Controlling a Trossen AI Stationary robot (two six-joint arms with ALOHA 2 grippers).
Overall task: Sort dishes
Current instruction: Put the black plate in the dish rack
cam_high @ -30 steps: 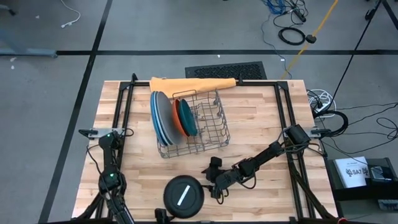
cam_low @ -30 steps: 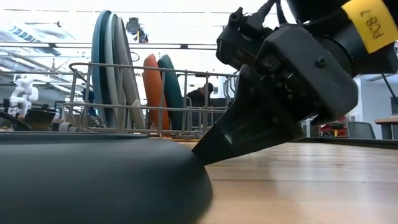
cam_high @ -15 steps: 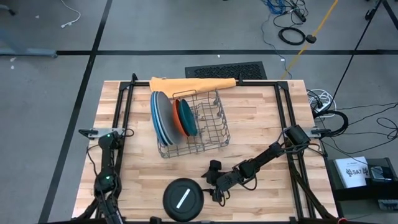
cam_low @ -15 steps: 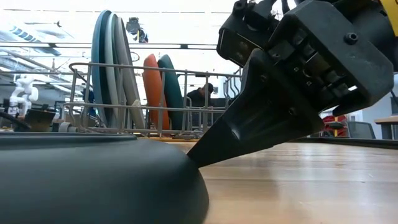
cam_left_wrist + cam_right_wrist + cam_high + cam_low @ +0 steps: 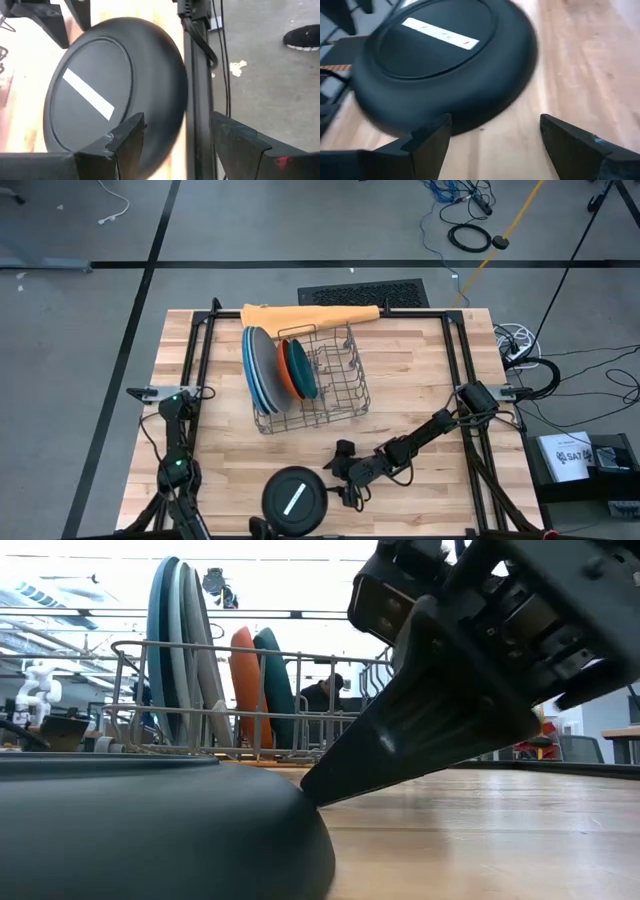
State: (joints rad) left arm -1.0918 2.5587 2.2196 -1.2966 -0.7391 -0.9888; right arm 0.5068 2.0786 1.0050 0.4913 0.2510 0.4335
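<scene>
I take the black plate [image 5: 295, 499] as my landmark: it lies upside down at the table's near edge, white stripe up, the only dish not yet racked. My right gripper [image 5: 337, 480] sits low just beside its rim, fingers spread and empty, I judge to get under the edge. My left gripper [image 5: 175, 145], also open, waits near it. Farther back, the wire dish rack [image 5: 335, 385] holds the blue, grey, orange and teal plates [image 5: 275, 367] upright.
</scene>
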